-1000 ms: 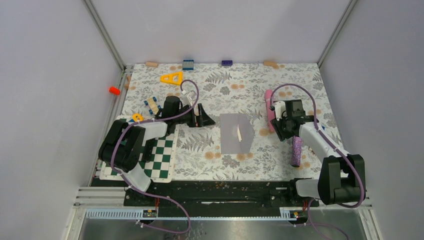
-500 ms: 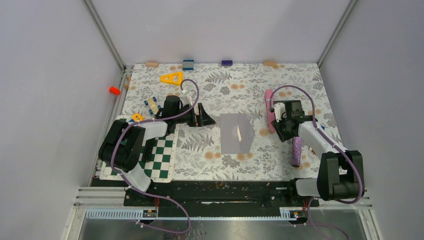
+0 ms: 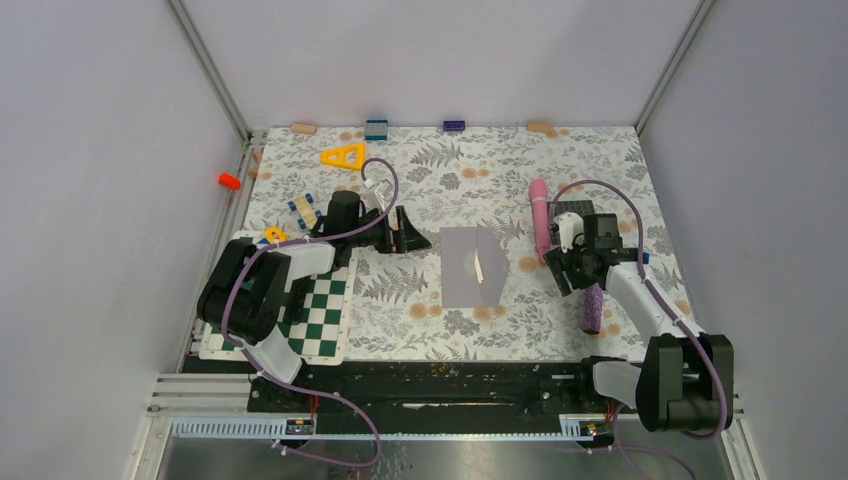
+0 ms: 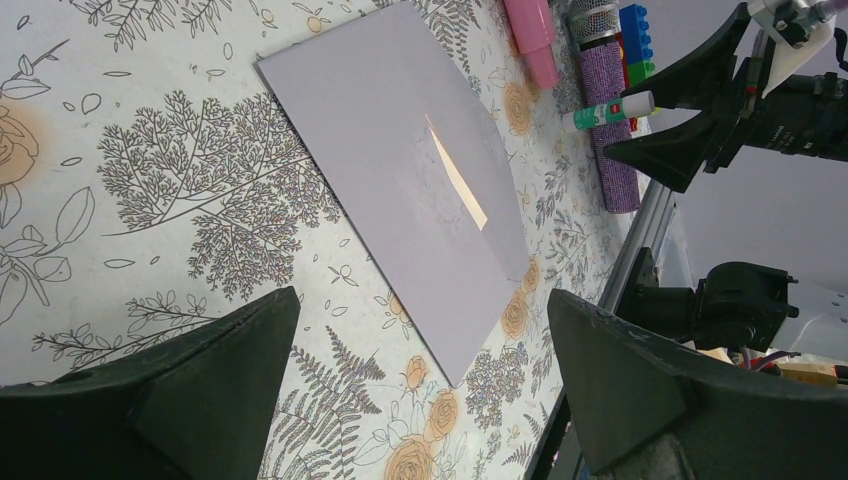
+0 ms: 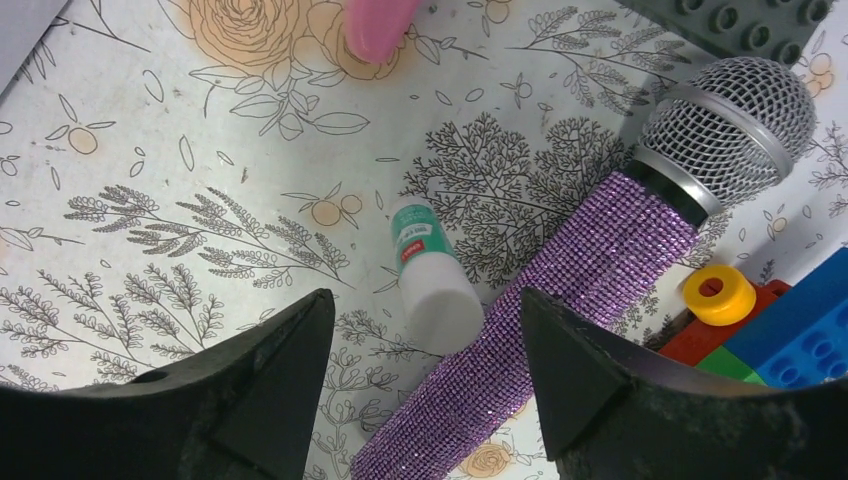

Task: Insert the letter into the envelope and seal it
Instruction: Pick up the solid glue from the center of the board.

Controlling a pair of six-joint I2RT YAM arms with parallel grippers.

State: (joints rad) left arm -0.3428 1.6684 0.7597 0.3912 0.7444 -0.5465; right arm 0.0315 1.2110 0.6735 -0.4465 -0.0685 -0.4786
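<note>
Right gripper: your jaws stand apart and hold nothing. They straddle the glue stick beneath them, a small smooth tube with a green label and a white cap. It stands upright near the purple sequinned microphone by the right jaw. You look lined up for the sealing step.

Left gripper: jaws spread wide, empty, facing the envelope just ahead, probably to steady it.

Envelope: flat matte grey paper, flap spread open. A thin tan sliver of the letter shows at the flap's fold, so the letter appears inside, unsealed.
</note>
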